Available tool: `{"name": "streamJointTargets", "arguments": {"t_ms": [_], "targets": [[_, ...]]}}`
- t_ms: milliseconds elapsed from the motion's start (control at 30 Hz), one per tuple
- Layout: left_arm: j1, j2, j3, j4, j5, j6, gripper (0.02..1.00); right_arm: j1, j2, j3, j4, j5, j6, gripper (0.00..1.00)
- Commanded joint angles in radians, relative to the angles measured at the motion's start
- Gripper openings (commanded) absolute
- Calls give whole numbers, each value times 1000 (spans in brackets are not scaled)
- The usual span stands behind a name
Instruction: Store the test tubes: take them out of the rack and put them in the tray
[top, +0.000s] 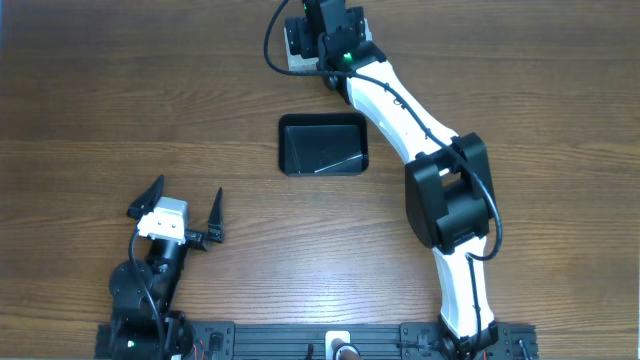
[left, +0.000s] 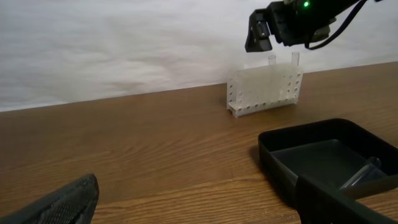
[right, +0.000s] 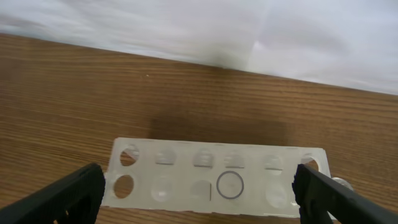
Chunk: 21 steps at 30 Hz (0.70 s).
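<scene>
A clear plastic rack (right: 186, 180) stands at the table's far edge; in the left wrist view the rack (left: 264, 90) holds two upright test tubes (left: 272, 60) at its right end. One tube's round mouth (right: 230, 185) lies between my right gripper's fingers (right: 68, 193). My right gripper (right: 199, 198) hangs open just above the rack, holding nothing. The black tray (top: 283, 150) sits mid-table with one test tube (top: 335, 163) lying in it. My left gripper (top: 187, 200) rests open and empty near the front left, well short of the tray (left: 280, 155).
A pale wall runs behind the rack. The right arm (top: 400, 110) stretches diagonally past the tray's right side. Bare wooden tabletop (top: 120, 100) spreads left of the tray and between it and the left gripper.
</scene>
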Motion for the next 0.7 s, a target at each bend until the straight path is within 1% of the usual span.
{"name": "streamJointTargets", "arguments": {"t_ms": [33, 167, 500, 600, 700], "targets": [[6, -8, -5, -1, 13, 13, 1000, 4, 36, 28, 21, 38, 13, 941], [6, -8, -5, -1, 13, 13, 1000, 4, 55, 28, 38, 68, 28, 906], [6, -8, -5, -1, 13, 13, 1000, -1, 97, 28, 81, 71, 27, 847], [6, -8, -5, -1, 13, 13, 1000, -3, 103, 28, 85, 71, 27, 816], [6, -8, -5, -1, 13, 13, 1000, -3, 103, 28, 82, 76, 27, 757]]}}
